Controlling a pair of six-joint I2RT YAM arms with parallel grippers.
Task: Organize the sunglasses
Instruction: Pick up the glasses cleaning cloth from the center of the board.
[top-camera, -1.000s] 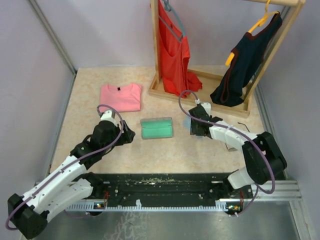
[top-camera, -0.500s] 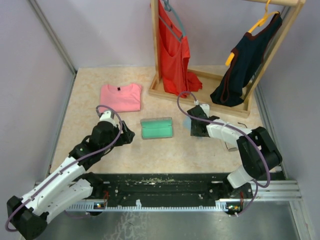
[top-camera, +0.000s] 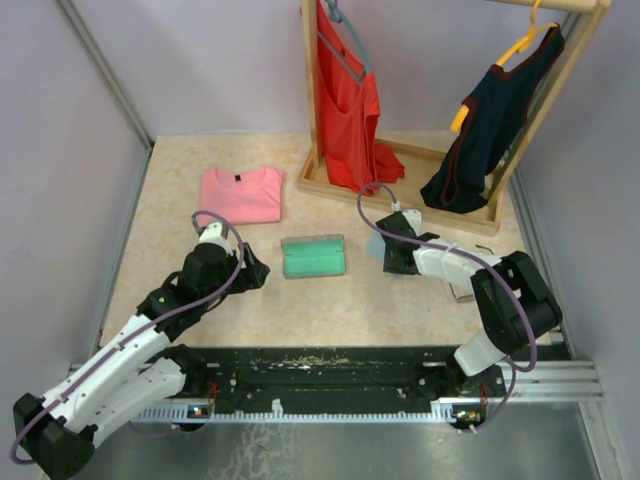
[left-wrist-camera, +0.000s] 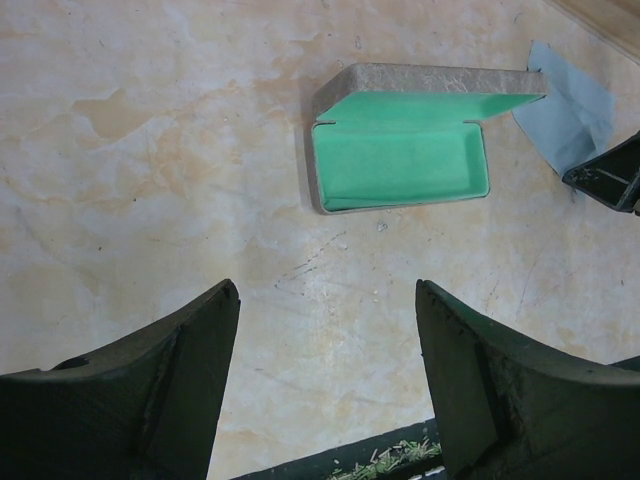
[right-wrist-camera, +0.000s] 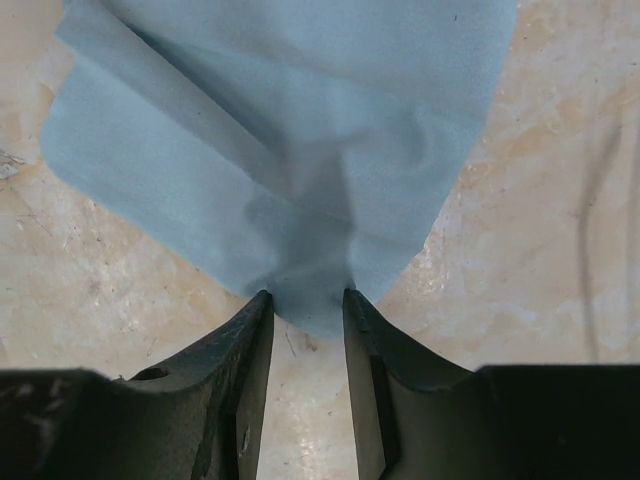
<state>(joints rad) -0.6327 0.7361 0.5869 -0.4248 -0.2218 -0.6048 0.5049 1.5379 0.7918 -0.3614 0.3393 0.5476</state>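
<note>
Right tool (right-wrist-camera: 307, 297), partly open, straddles the near corner of the cleaning cloth (right-wrist-camera: 290, 130), just right of the case (top-camera: 313, 256); nothing is gripped yet. Left tool (left-wrist-camera: 325, 295), wide and empty, hovers left of the case. The sunglasses (top-camera: 465, 292) lie farther right of the case, half under the right arm, axis unclear; that arm is nearer. A second ago the right jaws stood wider.

**Left wide, right nearly closed**

We see the left white-and-black jointed arm (top-camera: 140, 335) stretched forward and low. Its black two-finger left gripper (left-wrist-camera: 325, 300) is spread wide, pointing more forward than down. The right white-and-black arm (top-camera: 470, 268) folds inward. Its right gripper (right-wrist-camera: 307, 300) has fingers nearly together with a slim gap; pinching or not, we cannot tell.
</note>
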